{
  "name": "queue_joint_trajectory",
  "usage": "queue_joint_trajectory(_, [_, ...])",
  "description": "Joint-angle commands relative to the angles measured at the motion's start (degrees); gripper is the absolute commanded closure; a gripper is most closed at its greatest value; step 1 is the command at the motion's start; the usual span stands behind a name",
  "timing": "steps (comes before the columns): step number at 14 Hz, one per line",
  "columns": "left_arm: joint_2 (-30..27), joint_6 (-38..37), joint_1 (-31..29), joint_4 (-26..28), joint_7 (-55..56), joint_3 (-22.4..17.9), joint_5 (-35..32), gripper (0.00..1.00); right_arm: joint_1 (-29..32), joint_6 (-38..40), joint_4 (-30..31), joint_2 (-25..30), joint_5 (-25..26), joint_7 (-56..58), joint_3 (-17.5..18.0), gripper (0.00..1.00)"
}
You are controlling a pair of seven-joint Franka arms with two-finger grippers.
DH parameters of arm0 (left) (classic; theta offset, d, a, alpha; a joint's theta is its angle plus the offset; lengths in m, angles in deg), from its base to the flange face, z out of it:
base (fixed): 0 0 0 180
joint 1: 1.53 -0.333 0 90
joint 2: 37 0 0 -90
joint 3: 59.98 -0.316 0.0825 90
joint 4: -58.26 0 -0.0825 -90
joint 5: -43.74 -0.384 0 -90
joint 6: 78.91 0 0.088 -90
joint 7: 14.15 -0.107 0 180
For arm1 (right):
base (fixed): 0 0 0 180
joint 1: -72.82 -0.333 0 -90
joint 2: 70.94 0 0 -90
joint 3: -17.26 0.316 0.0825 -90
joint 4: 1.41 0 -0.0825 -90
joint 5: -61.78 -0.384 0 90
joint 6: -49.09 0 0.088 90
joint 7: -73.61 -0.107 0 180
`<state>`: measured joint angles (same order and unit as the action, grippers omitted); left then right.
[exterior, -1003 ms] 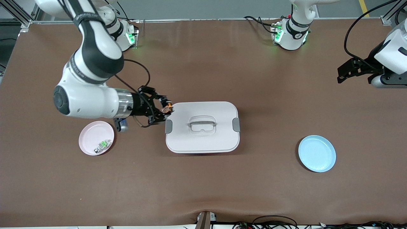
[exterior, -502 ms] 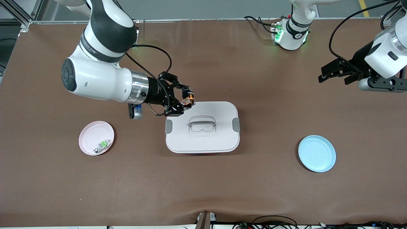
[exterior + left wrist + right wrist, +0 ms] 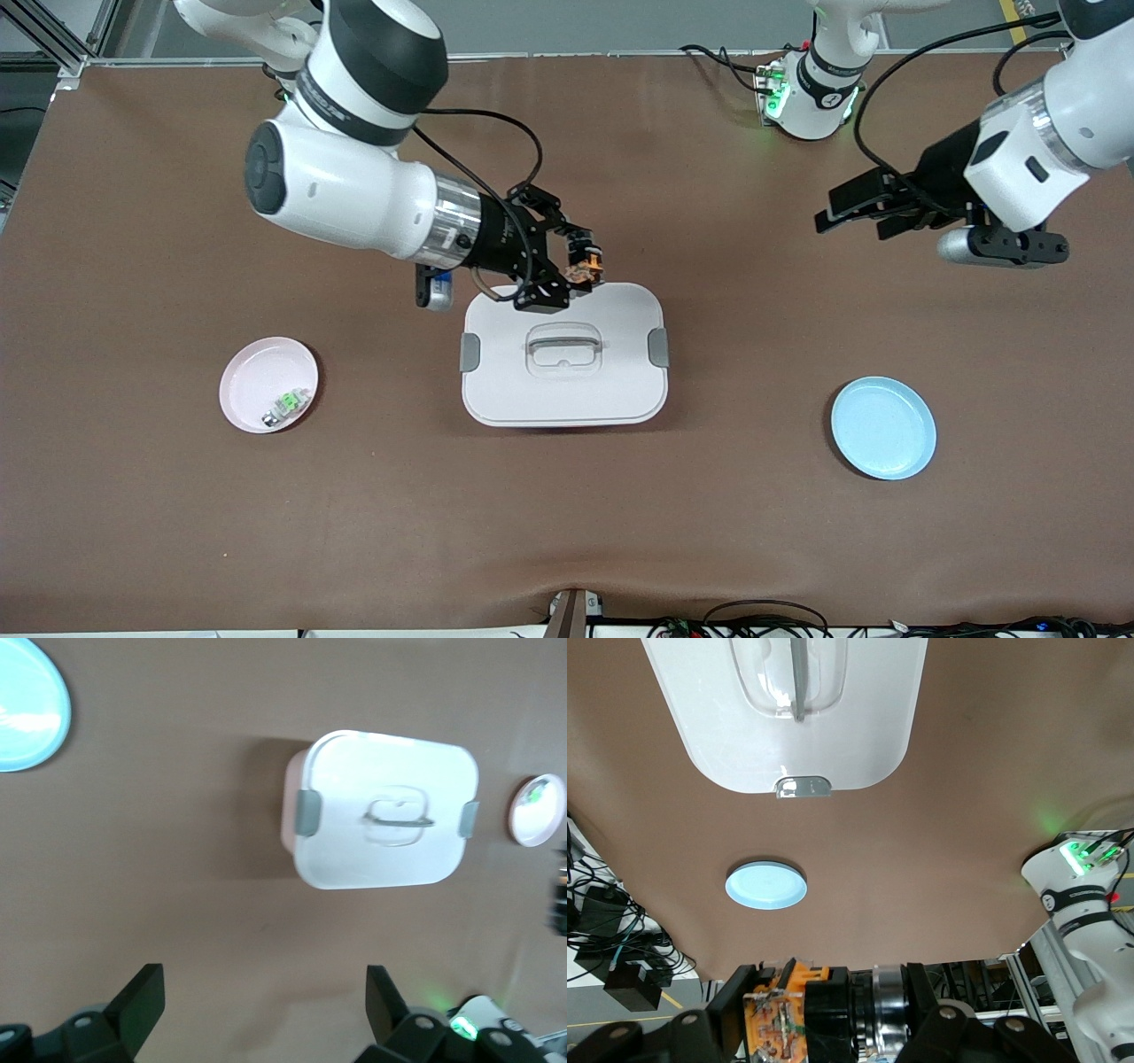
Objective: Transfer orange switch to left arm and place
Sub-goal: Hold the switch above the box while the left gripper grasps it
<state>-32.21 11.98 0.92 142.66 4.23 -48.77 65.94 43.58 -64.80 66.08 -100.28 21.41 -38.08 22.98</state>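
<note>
Right gripper (image 3: pixel 580 266) now up over the box (image 3: pixel 563 354) edge nearest the bases, pinching the orange switch (image 3: pixel 588 263); a second ago lower, beside the latch toward the pink plate (image 3: pixel 252 372). Left gripper (image 3: pixel 855 213) spread wide, swung in from the table end, box below and ahead of its fingers. Likely converging for a handover above the box, blue plate (image 3: pixel 883 428) waiting.
</note>
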Motion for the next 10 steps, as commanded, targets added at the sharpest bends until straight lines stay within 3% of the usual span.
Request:
queue_joint_trajectory(1, [1.61, 3.93, 2.46, -0.65, 1.06, 0.66, 2.31, 0.0, -1.69, -2.13, -3.42, -2.74, 0.12, -3.01, -0.7, 1.0])
queue_joint_trajectory(8, [5.57, 15.27, 6.17, -0.65, 0.7, 0.75, 11.37, 0.0, -5.65, -10.3, -3.85, -5.99, 0.12, -6.08, -0.7, 1.0])
queue_joint_trajectory(10, [6.19, 15.46, 7.13, -0.65, 0.53, 0.75, 13.48, 0.13, -6.26, -11.1, -6.13, -7.66, 0.12, -8.28, -0.79, 1.0])
